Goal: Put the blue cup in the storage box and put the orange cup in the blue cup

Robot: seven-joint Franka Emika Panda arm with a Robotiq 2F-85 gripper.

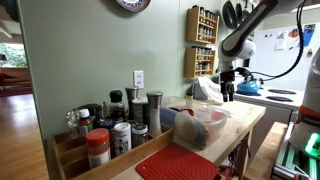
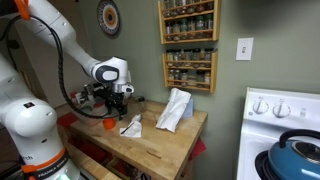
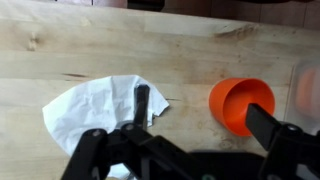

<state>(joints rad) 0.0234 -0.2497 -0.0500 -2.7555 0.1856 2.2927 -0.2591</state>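
The orange cup (image 3: 240, 100) stands upright on the wooden counter, also seen in an exterior view (image 2: 108, 124). My gripper (image 3: 205, 112) is open and hangs just above it. One finger is over the cup's near rim and the other is over a white napkin (image 3: 95, 108). The gripper holds nothing, and it shows in both exterior views (image 2: 108, 106) (image 1: 228, 93). The storage box (image 1: 200, 135) stands nearer the camera on the counter. An orange-red shape (image 1: 188, 113) shows through its wall.
A crumpled white bag (image 2: 175, 108) lies on the counter beside the napkin (image 2: 131, 125). A red ribbed mat (image 1: 175, 165) and a wooden tray of spice jars (image 1: 110, 130) sit near the box. A light-blue kettle (image 2: 298, 150) is on the stove. Spice racks (image 2: 188, 40) hang on the wall.
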